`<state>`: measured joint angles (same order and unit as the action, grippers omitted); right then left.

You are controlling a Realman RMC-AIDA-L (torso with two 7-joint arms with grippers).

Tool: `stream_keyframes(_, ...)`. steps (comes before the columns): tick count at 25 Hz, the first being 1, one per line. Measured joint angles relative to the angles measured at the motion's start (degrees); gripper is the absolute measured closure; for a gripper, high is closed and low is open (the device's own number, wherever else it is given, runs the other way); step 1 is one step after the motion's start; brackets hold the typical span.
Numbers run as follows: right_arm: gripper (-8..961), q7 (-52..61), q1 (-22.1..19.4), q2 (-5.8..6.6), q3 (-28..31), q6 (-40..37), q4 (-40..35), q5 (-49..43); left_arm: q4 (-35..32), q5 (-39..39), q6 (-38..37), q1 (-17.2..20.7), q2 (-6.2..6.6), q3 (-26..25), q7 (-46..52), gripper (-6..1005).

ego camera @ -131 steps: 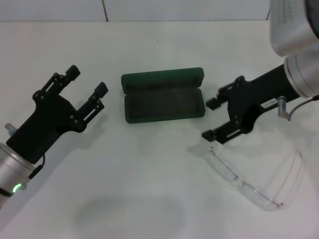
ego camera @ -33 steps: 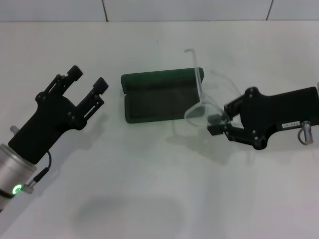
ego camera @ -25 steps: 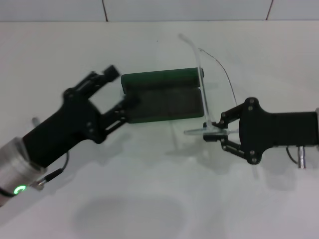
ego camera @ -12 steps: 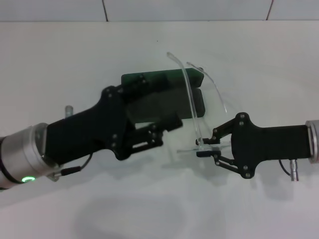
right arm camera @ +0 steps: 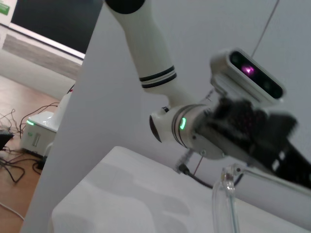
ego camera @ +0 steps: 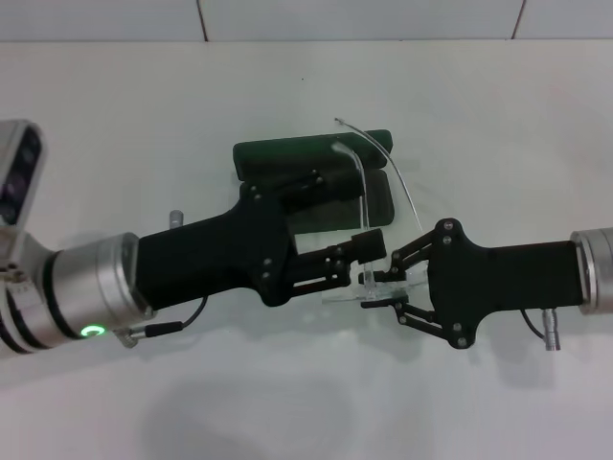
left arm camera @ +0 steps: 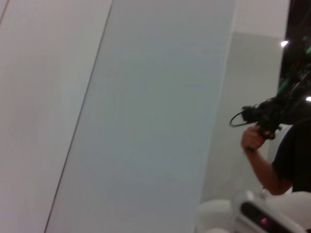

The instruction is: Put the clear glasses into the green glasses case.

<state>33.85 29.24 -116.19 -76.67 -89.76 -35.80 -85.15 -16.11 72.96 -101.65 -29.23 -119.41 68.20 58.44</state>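
Left arm has swung in from the frame's left edge to centre over the last few seconds; left pincer (ego camera: 369,257) now sits right at the clear glasses (ego camera: 362,216), nose to nose with the right pincer (ego camera: 376,290). Looks like a two-arm regrasp or steadying step just in front of the green glasses case (ego camera: 321,153).

Right pincer is clamped on the glasses' lower edge, holding them lifted off the worktop (ego camera: 287,383), tilted up, arms curving over the case's right end. Five seconds back they lay flat at lower right, so pick-up is done; insertion isn't. Left pincer: fingers spread wide, cannot tell if they touch the frame yet.

Case is open, lid hinged up toward frame top, its left and middle hidden under the left arm.

Materials: glasses are fully clear thin plastic, wraparound, springy arms, likely slippery and easy to flex. Case is a rigid dark green shell with rounded corners and a dull grey lining.
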Motion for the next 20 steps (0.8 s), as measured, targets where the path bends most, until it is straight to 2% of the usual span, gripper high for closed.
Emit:
stream_keyframes(5, 829, -1.2, 0.0, 0.0, -0.1, 0.0, -0.7, 0.1, 0.0, 0.9, 3.6, -0.7, -0.08, 0.0, 4.0, 274)
stream_keyframes(12, 830, -3.2, 0.0, 0.0, -0.1, -0.3, -1.3, 0.1, -0.5, 7.1, 5.8, -3.9, 0.82, 0.0, 14.0, 274)
stream_keyframes(20, 830, -3.3, 0.0, 0.0, 0.0, -0.1, -1.3, 0.1, -0.7, 7.2, 5.9, -4.2, 1.15, -0.6, 14.5, 274)
